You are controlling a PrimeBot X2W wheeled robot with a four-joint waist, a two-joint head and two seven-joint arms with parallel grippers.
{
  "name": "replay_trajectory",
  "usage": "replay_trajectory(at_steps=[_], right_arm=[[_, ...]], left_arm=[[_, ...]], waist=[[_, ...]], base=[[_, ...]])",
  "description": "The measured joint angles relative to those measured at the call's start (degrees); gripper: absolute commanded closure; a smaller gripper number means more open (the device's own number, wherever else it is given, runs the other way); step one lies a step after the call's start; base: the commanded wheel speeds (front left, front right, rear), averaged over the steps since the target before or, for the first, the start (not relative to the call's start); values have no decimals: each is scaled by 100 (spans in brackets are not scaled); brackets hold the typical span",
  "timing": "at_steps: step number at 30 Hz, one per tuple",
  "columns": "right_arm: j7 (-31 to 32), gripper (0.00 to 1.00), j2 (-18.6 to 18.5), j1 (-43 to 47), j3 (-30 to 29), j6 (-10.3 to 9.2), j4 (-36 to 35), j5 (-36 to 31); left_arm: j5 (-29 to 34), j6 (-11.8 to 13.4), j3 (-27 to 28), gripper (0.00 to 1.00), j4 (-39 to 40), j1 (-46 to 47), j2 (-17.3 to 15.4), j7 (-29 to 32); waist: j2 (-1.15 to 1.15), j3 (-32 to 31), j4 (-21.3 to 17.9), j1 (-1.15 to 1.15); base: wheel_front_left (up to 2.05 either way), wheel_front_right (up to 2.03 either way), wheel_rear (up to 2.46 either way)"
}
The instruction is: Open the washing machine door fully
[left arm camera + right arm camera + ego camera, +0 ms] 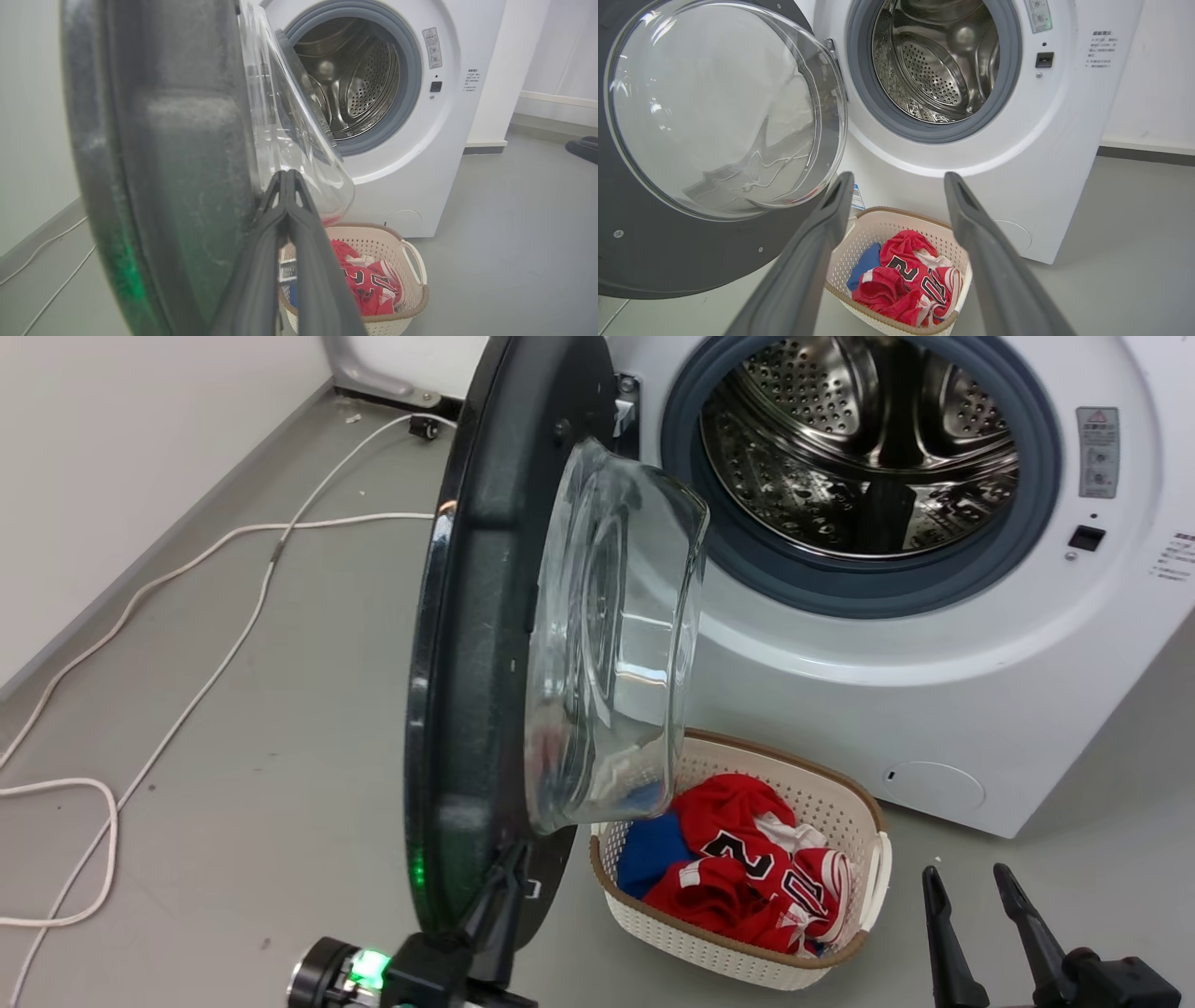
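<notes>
Two fingers of the left gripper (512, 870) are clenched together on nothing, lying against the inner side of the washing machine door (467, 644). That door stands swung out roughly square to the front of the washing machine (934, 691). Before the machine, the right gripper (964, 870) is spread and empty beside a laundry basket (826, 798).

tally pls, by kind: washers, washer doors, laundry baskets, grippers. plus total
washing machine: 1
washing machine door: 1, swung open
laundry basket: 1, with red and blue clothes inside
grippers: 2, the left gripper shut beside the door, the right gripper open
Total: 5
</notes>
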State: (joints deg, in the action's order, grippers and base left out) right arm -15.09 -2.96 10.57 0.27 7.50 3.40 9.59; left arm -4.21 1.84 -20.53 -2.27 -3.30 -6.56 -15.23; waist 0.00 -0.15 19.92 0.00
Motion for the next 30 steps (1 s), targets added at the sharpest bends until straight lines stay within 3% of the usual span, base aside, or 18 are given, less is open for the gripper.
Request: replay_trajectory(at_steps=[14,30], right_arm=[[0,0,0,-123,24,0,-12,-111],[0,0,1,-621,-146,0,-159,-575]], left_arm=[[-289,154,1302,100,-92,218,-259,1],[-512,34,2942,100,-581,1215,-278,0]], waist=[[0,326,69,0],[0,1273,-178,1]], base=[[0,0,0],[0,0,0]])
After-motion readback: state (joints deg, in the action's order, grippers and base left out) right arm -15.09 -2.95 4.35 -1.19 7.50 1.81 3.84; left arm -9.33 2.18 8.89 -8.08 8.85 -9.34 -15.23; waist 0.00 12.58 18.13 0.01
